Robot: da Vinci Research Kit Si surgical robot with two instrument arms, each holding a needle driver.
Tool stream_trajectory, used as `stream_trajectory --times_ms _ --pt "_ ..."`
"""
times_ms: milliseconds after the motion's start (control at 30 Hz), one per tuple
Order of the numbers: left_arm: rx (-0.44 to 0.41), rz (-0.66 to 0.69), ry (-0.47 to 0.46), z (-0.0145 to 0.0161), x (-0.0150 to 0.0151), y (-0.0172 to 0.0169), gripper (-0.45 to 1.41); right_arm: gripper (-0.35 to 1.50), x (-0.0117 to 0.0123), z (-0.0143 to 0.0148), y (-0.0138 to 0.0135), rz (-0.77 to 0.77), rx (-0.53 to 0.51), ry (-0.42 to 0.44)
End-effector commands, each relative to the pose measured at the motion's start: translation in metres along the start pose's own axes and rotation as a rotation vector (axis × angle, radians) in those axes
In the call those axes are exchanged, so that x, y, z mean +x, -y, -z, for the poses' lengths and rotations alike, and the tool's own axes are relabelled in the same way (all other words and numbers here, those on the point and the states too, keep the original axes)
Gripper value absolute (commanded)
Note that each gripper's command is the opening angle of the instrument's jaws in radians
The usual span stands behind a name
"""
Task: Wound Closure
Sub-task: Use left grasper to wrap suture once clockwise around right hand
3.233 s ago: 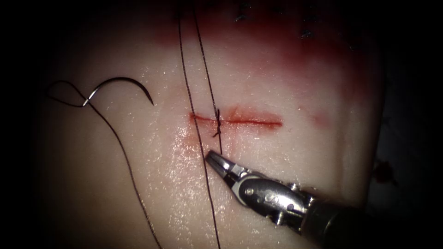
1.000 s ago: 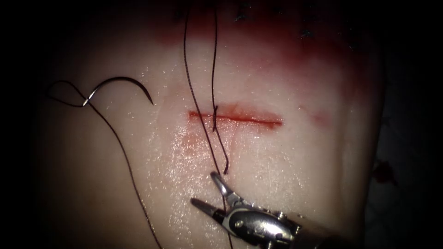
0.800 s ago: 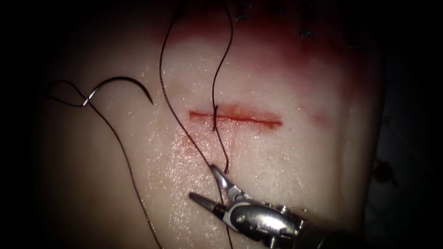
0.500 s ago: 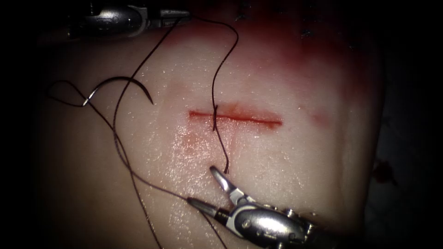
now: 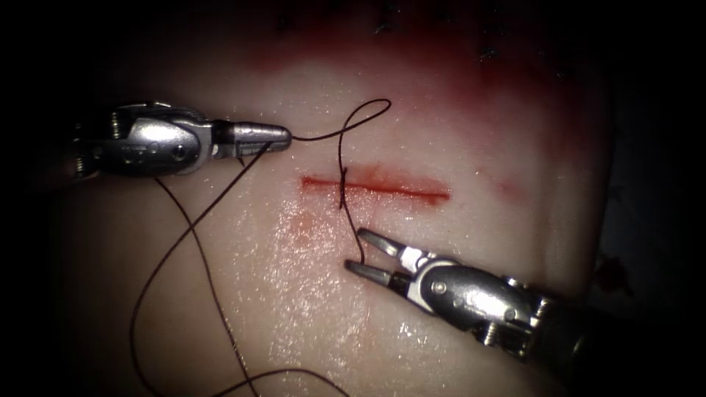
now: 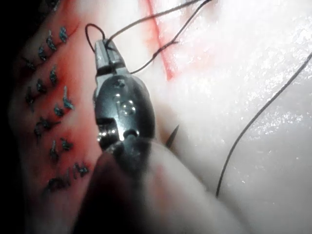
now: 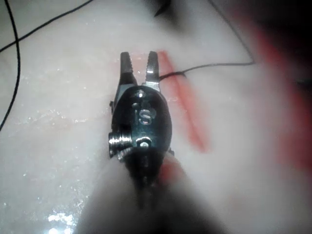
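Left gripper (image 5: pixel 283 135) in from the left of the cut (image 5: pixel 382 190), lying flat just above the tissue (image 5: pixel 456 242). Jaws fully closed, clamped on the thread (image 5: pixel 368 110) right at the tips. Same grip seen in left wrist view (image 6: pixel 105 46), with a small loop of thread curling off the tip.

From that grip, one strand running right, arching up over the cut, then dropping to the stitch (image 5: pixel 343 184) that crosses the cut near its left end. Second strand leaving the same jaws down and to the left, slack, sweeping in a wide curve across the tissue to the picture's bottom edge.

Right gripper (image 5: pixel 357 250) just below the cut, in from the lower right. Jaws spread wide, holding nothing. Thread tail (image 5: pixel 358 239) hanging down from the stitch, its free end sitting between the open jaws, not clamped. Whether it touches a jaw: cannot tell. Right wrist view matches: gripper (image 7: pixel 139 57) open, tips just short of the cut (image 7: pixel 187 112), thread (image 7: pixel 214 66) running past one jaw.

Needle (image 6: pixel 172 137): dark pointed end poking out from behind the left tool's body, on the tissue left of the cut. In neither gripper. Rest of its curve hidden, so cannot tell if any part sits in the tissue.

Red fluid (image 5: pixel 471 81) in a band above the cut, fainter smear just below its left end. Rows of older stitches (image 6: pixel 51 78) in that stained band.
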State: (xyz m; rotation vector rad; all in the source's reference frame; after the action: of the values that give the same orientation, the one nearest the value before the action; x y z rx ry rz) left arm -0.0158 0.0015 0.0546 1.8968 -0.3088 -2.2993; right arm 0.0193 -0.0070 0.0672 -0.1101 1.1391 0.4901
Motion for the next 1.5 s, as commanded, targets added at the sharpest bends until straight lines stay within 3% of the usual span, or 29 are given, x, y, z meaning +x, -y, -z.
stream_trajectory --times_ms 33,167,367,633,767,1133,1500 --pt "0.000 0.021 -0.004 -0.0007 -0.0002 -0.0001 -0.35 -0.03 -0.0015 -0.0015 -0.0006 0.001 0.008 0.006" --pt "0.002 0.080 -0.009 -0.0010 0.0004 -0.0020 -0.35 -0.35 -0.0039 -0.0030 -0.0013 -0.008 0.007 0.009" --pt "-0.002 0.187 -0.062 -0.0012 0.0015 -0.0043 -0.35 -0.35 -0.0055 -0.0047 -0.0035 -0.073 -0.004 -0.077" --pt "-0.020 0.403 -0.146 -0.0013 0.0021 -0.0063 -0.35 -0.35 -0.0043 -0.0069 -0.0069 -0.224 0.007 -0.289" --pt "-0.033 0.483 -0.172 -0.0015 0.0015 -0.0071 -0.35 -0.35 -0.0034 -0.0084 -0.0081 -0.327 0.080 -0.391" --pt "-0.069 0.576 -0.180 -0.0023 -0.0050 -0.0089 -0.35 -0.35 -0.0018 -0.0125 -0.0093 -0.478 0.366 -0.571" --pt "-0.073 0.609 -0.127 -0.0037 -0.0131 -0.0091 -0.35 -0.35 -0.0007 -0.0113 -0.0074 -0.501 0.484 -0.562"
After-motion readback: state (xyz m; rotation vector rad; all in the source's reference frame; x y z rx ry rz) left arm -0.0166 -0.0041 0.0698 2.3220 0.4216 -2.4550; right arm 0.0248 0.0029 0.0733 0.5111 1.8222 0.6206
